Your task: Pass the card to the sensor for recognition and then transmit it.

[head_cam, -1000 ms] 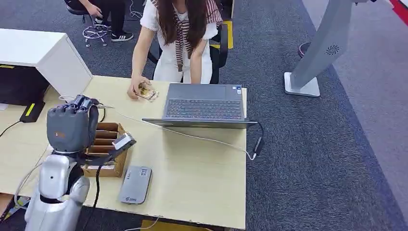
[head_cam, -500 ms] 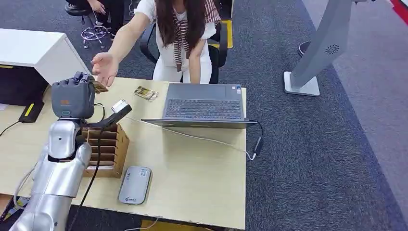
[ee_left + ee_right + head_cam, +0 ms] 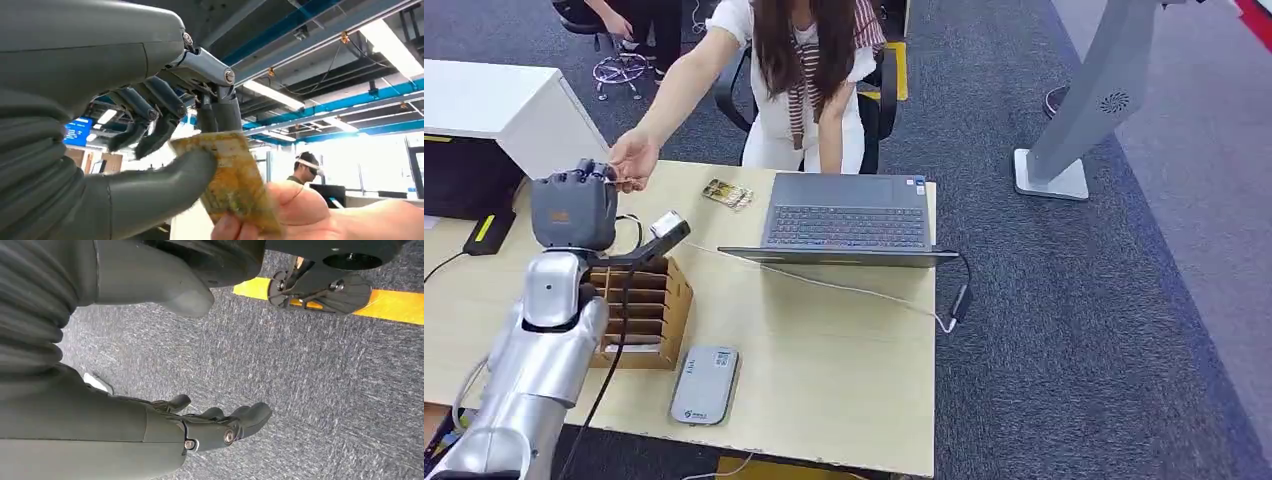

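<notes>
My left hand is raised above the table's far left corner. In the left wrist view my left hand pinches a yellow patterned card between thumb and fingers. A person's hand grips the card's other end. From the head view that person's hand reaches over the table and meets my fingertips. The grey card sensor lies flat near the table's front edge. My right hand hangs over grey carpet with its fingers apart and nothing in it.
A wooden slotted card box stands under my left forearm. An open laptop and a white cable sit mid-table, with loose cards beside the laptop. The person sits behind the light wooden table. A white cabinet stands far left.
My left arm moved from the wooden box toward the person. The person's hand left the loose cards, reached across and now grips the card in my left hand.
</notes>
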### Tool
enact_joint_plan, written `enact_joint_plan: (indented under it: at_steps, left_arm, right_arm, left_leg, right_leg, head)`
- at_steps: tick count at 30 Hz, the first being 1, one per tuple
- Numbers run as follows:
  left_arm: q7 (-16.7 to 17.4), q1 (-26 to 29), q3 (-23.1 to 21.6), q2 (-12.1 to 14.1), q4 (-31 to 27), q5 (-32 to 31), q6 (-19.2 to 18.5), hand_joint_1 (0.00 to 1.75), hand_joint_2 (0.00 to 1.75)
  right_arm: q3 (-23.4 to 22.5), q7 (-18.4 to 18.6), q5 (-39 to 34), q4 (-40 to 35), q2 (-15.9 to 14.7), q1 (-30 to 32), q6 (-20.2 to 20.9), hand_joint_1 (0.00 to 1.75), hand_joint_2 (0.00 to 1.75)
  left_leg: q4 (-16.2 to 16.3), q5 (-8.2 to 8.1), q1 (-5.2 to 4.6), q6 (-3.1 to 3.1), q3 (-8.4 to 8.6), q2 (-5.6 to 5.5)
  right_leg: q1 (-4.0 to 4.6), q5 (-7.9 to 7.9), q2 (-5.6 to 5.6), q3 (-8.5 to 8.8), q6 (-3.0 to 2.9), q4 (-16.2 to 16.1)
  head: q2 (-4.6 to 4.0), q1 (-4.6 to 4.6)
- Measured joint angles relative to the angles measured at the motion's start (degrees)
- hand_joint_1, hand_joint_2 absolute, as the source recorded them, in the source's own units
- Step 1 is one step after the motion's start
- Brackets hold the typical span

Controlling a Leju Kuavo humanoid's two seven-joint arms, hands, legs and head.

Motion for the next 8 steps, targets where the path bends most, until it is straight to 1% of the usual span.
enact_joint_plan:
  at_steps: [6,8]
  left_arm:
    - [0.02,0.05,0.28,-0.11,1.07,0.11,1.22,0.00,1.75]
    - [-0.48,0.13,0.59,-0.30,1.09,0.44,1.81,0.00,1.75]
  right_arm:
    - [0.00,0.00,-0.48,0.02,-0.02,0.01,-0.04,0.00,1.75]
    - [0.00,0.00,-0.70,0.02,-0.04,0.02,-0.09,0.00,1.75]
  left_leg:
    - [0.00,0.00,0.00,0.00,0.00,0.00]
    - [0.00,0.00,0.00,0.00,0.00,0.00]
  right_leg:
    - [0.00,0.00,0.00,0.00,0.00,0.01]
    - [0.00,0.00,0.00,0.00,0.00,0.01]
  head:
    - [0.00,0.00]
    - [0.00,-0.02]
